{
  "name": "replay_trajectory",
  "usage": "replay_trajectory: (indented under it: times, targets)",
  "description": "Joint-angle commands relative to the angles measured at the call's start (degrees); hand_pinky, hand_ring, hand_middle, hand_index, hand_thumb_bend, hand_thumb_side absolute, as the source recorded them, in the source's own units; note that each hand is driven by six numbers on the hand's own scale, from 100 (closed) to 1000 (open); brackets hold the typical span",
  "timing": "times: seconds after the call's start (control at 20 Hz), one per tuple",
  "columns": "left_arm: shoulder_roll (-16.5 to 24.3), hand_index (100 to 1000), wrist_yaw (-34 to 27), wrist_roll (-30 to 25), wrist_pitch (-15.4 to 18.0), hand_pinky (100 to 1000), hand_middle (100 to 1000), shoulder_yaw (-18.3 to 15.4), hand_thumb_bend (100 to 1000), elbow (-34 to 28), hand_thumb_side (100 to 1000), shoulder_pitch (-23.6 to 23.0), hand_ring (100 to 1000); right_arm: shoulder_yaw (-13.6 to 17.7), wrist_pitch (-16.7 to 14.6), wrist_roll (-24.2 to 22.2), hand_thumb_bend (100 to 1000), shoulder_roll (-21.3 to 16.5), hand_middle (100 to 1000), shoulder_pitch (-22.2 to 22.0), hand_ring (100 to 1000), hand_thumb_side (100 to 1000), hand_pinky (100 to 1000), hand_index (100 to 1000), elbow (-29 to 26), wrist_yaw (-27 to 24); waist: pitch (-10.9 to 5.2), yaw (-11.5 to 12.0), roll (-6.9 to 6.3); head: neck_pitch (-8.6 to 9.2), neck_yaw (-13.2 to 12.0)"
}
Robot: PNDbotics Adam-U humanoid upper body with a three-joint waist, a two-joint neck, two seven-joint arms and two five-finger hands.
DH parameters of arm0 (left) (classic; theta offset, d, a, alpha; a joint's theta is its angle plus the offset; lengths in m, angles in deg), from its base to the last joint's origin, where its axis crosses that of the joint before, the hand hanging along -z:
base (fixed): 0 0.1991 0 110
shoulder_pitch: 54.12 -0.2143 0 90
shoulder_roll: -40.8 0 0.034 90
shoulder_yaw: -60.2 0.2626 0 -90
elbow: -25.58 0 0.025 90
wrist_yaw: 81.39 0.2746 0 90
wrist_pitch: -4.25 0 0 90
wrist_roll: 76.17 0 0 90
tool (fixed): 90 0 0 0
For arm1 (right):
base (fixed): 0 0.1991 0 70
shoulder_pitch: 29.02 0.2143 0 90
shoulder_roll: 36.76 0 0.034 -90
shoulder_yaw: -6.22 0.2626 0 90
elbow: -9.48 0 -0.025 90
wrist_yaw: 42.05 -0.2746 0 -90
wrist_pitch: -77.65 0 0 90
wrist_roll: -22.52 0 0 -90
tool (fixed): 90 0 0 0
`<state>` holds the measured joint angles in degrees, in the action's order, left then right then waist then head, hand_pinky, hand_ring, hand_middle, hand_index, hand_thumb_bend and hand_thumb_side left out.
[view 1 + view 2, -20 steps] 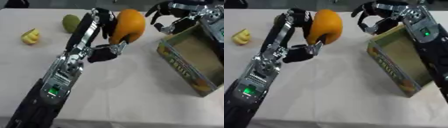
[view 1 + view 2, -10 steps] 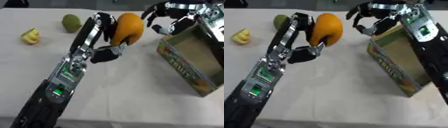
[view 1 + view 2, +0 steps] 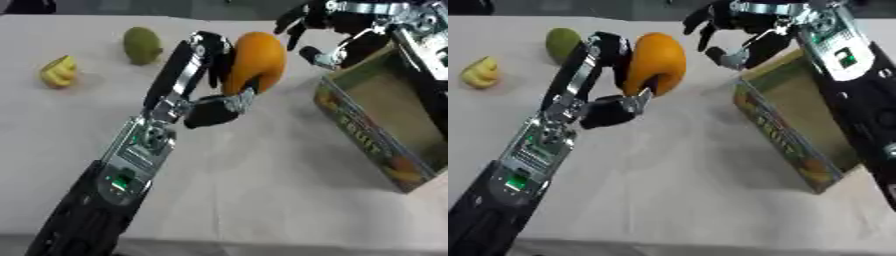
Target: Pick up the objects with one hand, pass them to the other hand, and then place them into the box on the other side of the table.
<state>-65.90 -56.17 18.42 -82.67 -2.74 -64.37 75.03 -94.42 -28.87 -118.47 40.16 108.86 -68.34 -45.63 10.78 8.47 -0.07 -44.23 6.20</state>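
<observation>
Above the worktop [image 3: 262, 165] centre: left hand [image 3: 210, 75] curled round orange fruit [image 3: 255, 62] | right hand [image 3: 741, 30] spread, just right, over box's [image 3: 385, 125] far end.

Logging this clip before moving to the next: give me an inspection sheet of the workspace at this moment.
Surface: table under a pale cloth.
Job's things: orange fruit held up in the left hand; cardboard box at the table's right side, open on top; green fruit and yellow fruit lying far left.
Clutter: nothing seen.
Hands: left hand curled round the orange fruit; right hand open beside it, above the box's far corner.
Cables: nothing seen.
Surroundings: dark background beyond the table.
</observation>
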Motion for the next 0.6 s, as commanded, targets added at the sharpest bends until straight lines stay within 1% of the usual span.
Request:
replay_trajectory:
  times: [0.05,0.15,0.3,0.45,0.55,0.6]
  targets:
    - [-0.67,421,0.4,0.31,0.37,284,333,-0.09,100,-0.03,148,1.18,339,0.31,-1.15,-0.98,100,-1.54,852,1.08,724,100,945,919,-2.16,-0.32,-0.18,-0.15,0.85,0.13,0.15]
    - [-0.99,420,0.65,0.39,0.48,284,333,-0.08,100,0.58,149,1.27,339,0.43,-1.61,-0.98,100,-1.72,859,1.21,735,100,951,923,-2.87,0.1,-0.18,-0.21,0.86,0.12,0.17]
    - [-1.59,420,1.1,0.58,0.71,284,333,-0.17,100,1.63,148,1.48,338,0.51,-3.21,-0.98,100,-2.03,865,1.37,746,100,954,929,-3.75,1.32,-0.2,-0.22,0.94,0.12,0.23]
    - [-2.43,420,1.8,0.84,1.13,284,333,-0.29,100,2.99,147,2.07,338,-0.02,-5.74,-0.98,103,-2.0,877,1.42,766,100,961,939,-4.12,3.54,-0.25,-0.11,1.16,0.12,0.36]
    - [-2.94,420,2.12,0.95,1.45,283,333,-0.35,100,3.84,147,2.39,338,-0.2,-7.49,-0.98,136,-1.84,879,1.38,774,100,964,940,-3.96,4.98,-0.29,-0.02,1.3,0.12,0.42]
    - [-3.13,420,2.23,1.0,1.64,284,333,-0.35,100,4.14,146,2.52,338,-0.27,-8.29,-0.98,124,-1.75,881,1.33,776,100,966,941,-3.76,5.72,-0.31,0.02,1.35,0.12,0.44]
